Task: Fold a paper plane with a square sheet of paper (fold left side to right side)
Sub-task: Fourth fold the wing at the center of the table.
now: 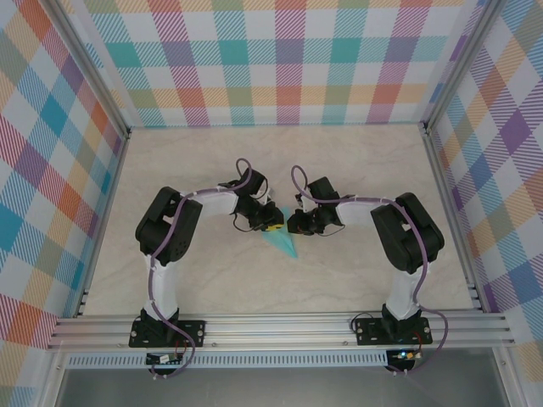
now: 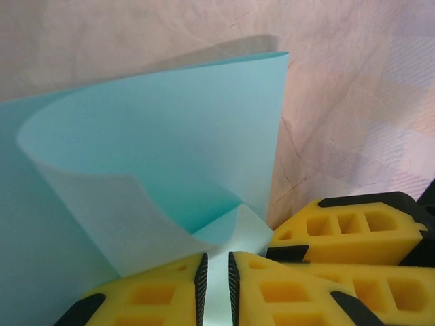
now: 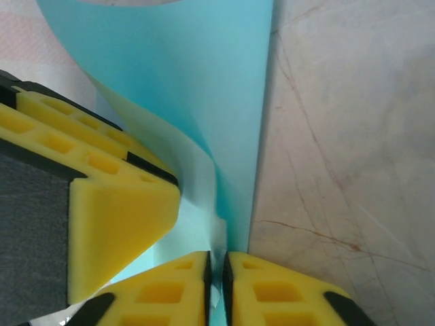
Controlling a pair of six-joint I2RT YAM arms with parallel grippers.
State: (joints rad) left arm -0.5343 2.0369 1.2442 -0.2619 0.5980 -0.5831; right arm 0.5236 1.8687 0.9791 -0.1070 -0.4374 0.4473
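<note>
Yellow pads of your left gripper (image 2: 216, 265) are standing part open over the turquoise paper (image 2: 170, 136), the sheet curling up beyond them. Your right gripper (image 3: 216, 265) is squeezing the paper's edge, jaws almost closed. Both are sitting close together at mid-table (image 1: 212, 280), paper lying between and just beneath them.

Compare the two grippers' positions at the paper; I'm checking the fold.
The left gripper stands part open over the paper plane where a layer curls up; the right gripper pinches its straight edge beside the table. Left gripper reaches from the left, right gripper from the right. Only the right is nearly shut on it.
</note>
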